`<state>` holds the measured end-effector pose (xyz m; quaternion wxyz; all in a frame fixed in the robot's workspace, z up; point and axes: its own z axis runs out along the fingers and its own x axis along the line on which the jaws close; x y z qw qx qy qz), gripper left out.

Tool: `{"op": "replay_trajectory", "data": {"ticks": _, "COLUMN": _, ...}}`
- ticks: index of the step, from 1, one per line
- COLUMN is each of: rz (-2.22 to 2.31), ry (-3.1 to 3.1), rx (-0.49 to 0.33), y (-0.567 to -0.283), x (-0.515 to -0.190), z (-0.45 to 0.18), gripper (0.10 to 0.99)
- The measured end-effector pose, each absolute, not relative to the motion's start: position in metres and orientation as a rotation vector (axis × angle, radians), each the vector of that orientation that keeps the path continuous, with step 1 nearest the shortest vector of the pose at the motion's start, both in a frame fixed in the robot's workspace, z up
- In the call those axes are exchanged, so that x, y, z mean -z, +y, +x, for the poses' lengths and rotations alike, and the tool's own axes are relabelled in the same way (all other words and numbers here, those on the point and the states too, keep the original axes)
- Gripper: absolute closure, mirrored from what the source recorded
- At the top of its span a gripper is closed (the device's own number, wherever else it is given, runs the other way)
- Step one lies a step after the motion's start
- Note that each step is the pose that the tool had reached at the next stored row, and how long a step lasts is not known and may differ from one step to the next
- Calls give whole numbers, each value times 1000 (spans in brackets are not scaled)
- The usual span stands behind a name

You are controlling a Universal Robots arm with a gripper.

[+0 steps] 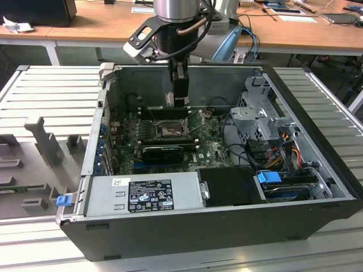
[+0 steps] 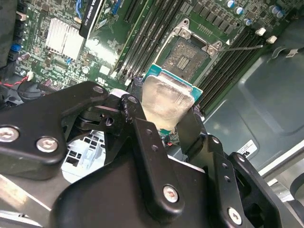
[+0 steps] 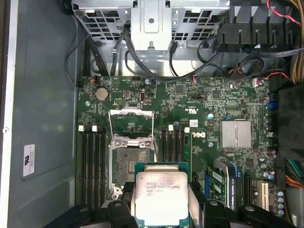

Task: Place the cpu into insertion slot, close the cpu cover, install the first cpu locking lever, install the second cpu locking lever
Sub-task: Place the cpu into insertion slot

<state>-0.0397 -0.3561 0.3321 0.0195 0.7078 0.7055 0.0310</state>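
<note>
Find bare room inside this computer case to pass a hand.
Free: the bare grey metal panel, between the black memory slots and the case edge. Crowded: the dark square insertion slot, the silver square cpu held in the fingers near it, and the cabled drive cage.

Illegible fine print on cpu and white label

The exterior view looks down from a raised, middling distance into the open computer case. The first wrist view faces straight down on the motherboard; the second wrist view slants close past the fingers. All share the insertion slot.
</note>
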Motion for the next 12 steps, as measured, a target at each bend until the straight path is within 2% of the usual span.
{"op": "replay_trajectory", "data": {"ticks": 12, "rz": 2203, "ry": 2195, "rx": -83, "y": -356, "x": -317, "z": -40, "gripper": 557}}
